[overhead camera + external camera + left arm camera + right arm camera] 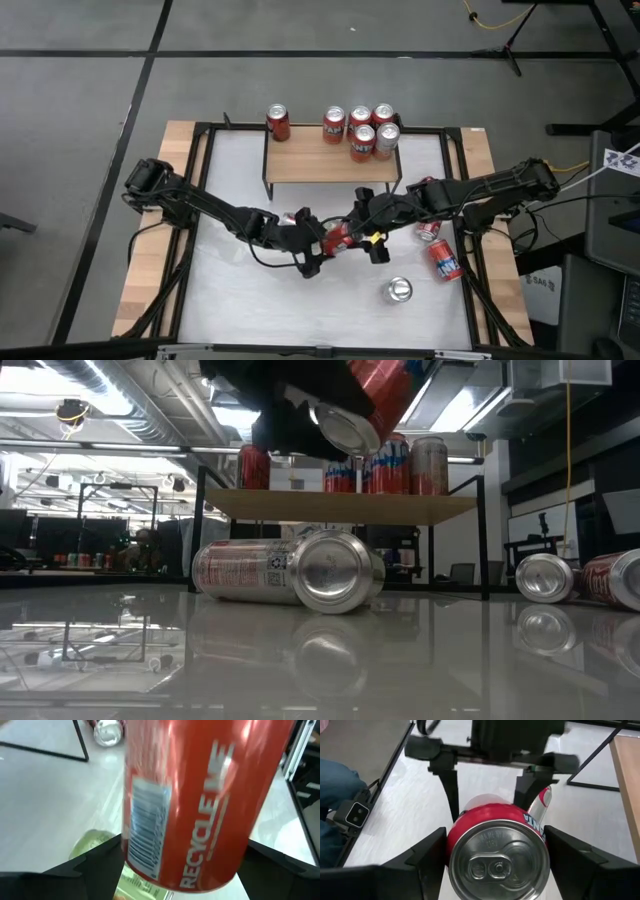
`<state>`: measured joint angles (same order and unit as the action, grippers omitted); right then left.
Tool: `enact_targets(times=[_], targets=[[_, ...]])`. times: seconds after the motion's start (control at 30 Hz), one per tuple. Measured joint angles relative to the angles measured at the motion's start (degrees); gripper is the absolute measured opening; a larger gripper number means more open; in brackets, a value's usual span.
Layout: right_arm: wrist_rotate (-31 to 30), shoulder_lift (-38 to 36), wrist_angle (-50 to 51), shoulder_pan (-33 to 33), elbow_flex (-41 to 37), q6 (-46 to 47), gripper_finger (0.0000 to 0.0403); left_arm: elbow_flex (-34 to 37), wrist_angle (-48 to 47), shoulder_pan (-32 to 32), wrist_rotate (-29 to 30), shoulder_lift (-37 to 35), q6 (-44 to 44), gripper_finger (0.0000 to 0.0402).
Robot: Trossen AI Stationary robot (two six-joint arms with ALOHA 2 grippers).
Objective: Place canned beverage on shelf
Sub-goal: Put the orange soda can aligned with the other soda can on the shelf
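White table (240,290) with wooden edges stands on a grey floor, and over its middle our two arms meet.

Our right pincer (495,851) is clenched on the red can (497,865), its two dark fingers pressed to the can's sides just behind the lidded end. The can (338,237) is held off the table, tilted with its far end lower. Facing it from the can's far end, our left pincer (318,250) is released, its fingers spread on either side of the same can (200,795); we cannot tell whether they touch it.

Just beyond the left pincer, under that arm, another can (290,217) lies on its side on the table. Near the right pincer, on the side away from the left arm, two more cans (437,245) lie tipped over, and an upright can (399,290) stands a little nearer the table's front edge.

Well past both pincers, at the table's far edge, sits the shelf (330,165), a light-wood plank on thin black legs. Six cans stand on it: one alone (278,122) toward the left arm's side, five clustered (365,130) toward the right arm's side.
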<state>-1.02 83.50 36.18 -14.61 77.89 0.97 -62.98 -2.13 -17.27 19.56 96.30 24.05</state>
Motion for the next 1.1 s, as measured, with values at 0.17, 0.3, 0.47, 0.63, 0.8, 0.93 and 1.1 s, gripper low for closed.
enact_targets(times=[0.17, 0.3, 0.47, 0.63, 0.8, 0.93, 1.1], targets=[[-0.07, -0.02, -0.23, 0.0, 0.0, 0.0, 0.0276, 0.0, -4.86, -0.05, -1.01, -0.01, 2.32, 0.0331], [-0.4, -0.02, -0.3, 0.0, 0.0, 0.02, 0.0276, 0.02, -8.49, -0.05, -3.03, -0.01, 4.49, 0.033], [-2.45, -0.02, -0.3, 0.35, 0.0, 0.01, 0.0276, 0.04, -13.12, -0.37, -4.96, -0.01, 6.13, 0.033], [-2.07, -0.02, -0.3, 2.75, 0.0, 0.66, 0.0276, 0.04, -17.77, -1.7, -5.19, -0.01, 7.13, 0.033], [-1.14, -0.02, -0.3, 6.45, 0.0, 0.63, 0.0276, 0.04, -20.25, -3.11, -5.14, -0.01, 7.13, 0.033], [1.93, -0.02, -0.36, 10.35, 0.09, 0.23, 0.0276, 0.04, -20.37, -3.62, -3.98, -0.01, 7.1, 0.033], [2.95, -0.02, 1.74, 14.95, 4.25, -2.88, 0.0276, 0.04, -20.37, -3.64, -1.03, -0.01, 7.08, 0.033]])
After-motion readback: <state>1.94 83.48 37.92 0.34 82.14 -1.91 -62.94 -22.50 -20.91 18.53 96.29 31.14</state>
